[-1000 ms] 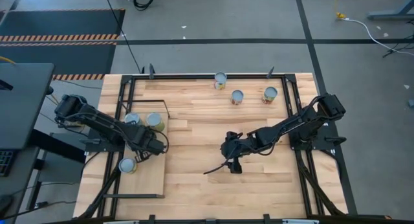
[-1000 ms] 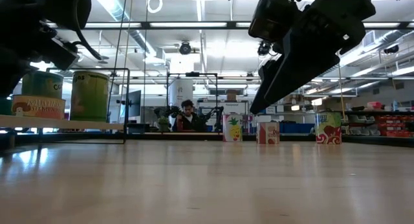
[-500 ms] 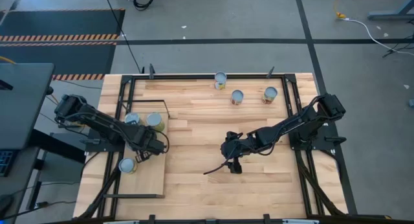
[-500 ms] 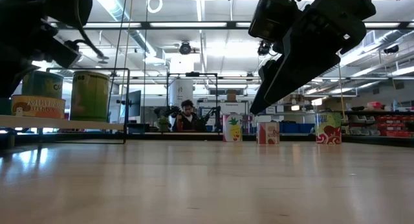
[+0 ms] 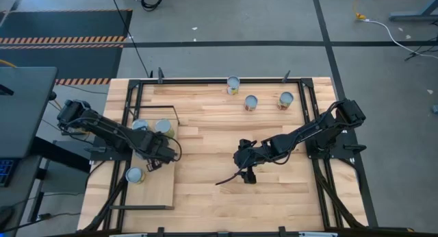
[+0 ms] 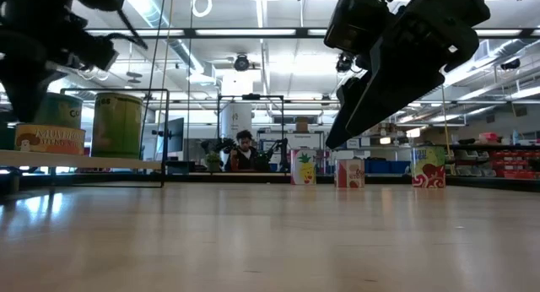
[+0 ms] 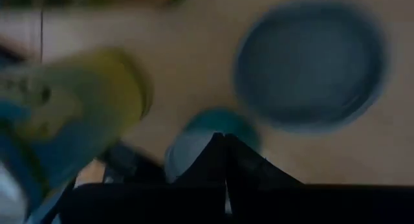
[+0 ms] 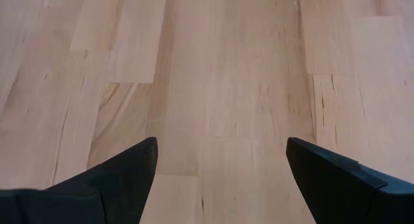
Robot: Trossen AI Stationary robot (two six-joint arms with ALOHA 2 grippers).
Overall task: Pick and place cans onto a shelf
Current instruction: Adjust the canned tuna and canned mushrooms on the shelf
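Four cans stand on the pale shelf (image 5: 152, 192) at the table's left: two side by side at its far end (image 5: 139, 126) (image 5: 163, 127), one at its left edge (image 5: 135, 175) and one mostly hidden under my left arm. The low view shows a low yellow-labelled can (image 6: 51, 138) and a taller green one (image 6: 116, 123). Three more cans stand on the tabletop near the far edge (image 5: 233, 85) (image 5: 250, 103) (image 5: 285, 99). My left gripper (image 5: 156, 158) hangs shut above the shelf between those cans, with blurred cans below it (image 7: 310, 62) (image 7: 77, 120). My right gripper (image 5: 245, 172) stands open over bare tabletop (image 8: 220, 143).
A thin black frame (image 5: 130, 114) edges the work area and the shelf. Bare planks (image 5: 219, 134) lie between the two arms. In the room beyond the table, a person (image 6: 245, 148) sits behind the far edge.
My left gripper has risen a little above the shelf, fingers staying shut. The cans have kept their places.
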